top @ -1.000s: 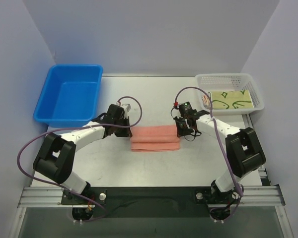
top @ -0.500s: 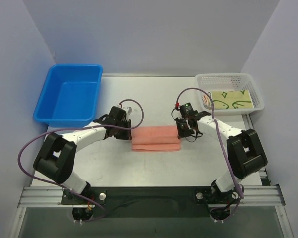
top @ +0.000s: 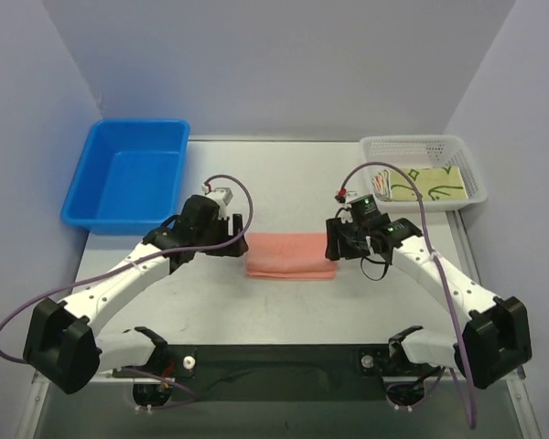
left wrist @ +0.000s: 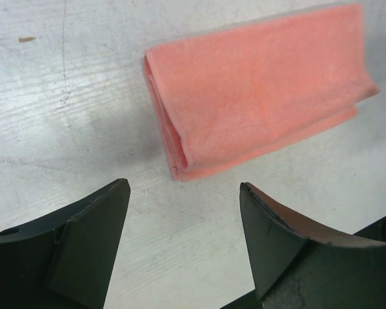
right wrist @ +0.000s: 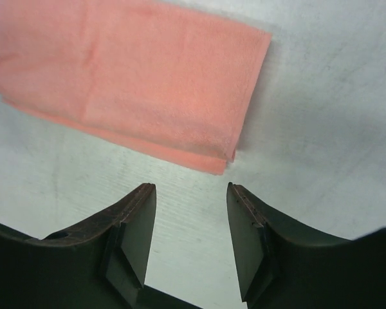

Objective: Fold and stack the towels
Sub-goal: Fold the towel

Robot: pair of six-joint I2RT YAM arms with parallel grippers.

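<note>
A salmon-pink towel (top: 291, 255) lies folded in a flat rectangle on the table's middle. My left gripper (top: 239, 244) hangs just off its left end, open, with nothing between the fingers. My right gripper (top: 335, 245) is just off its right end, also open and empty. In the left wrist view the towel (left wrist: 257, 122) lies ahead of the gripper (left wrist: 184, 187), its layered edge facing the fingers. The right wrist view shows the towel (right wrist: 128, 84) a short way beyond the gripper (right wrist: 191, 187). A pale green towel (top: 435, 183) with dark duck outlines lies in the white basket (top: 412, 140).
A blue bin (top: 137, 124) stands at the back left with nothing visible in it. The white basket sits at the back right; a bit of white-and-orange cloth (top: 381, 183) shows at its left end. Purple cables loop above both wrists.
Both grippers have opened and let go of the pink towel, which now lies flat and folded. Both have drawn a little away from its ends.
</note>
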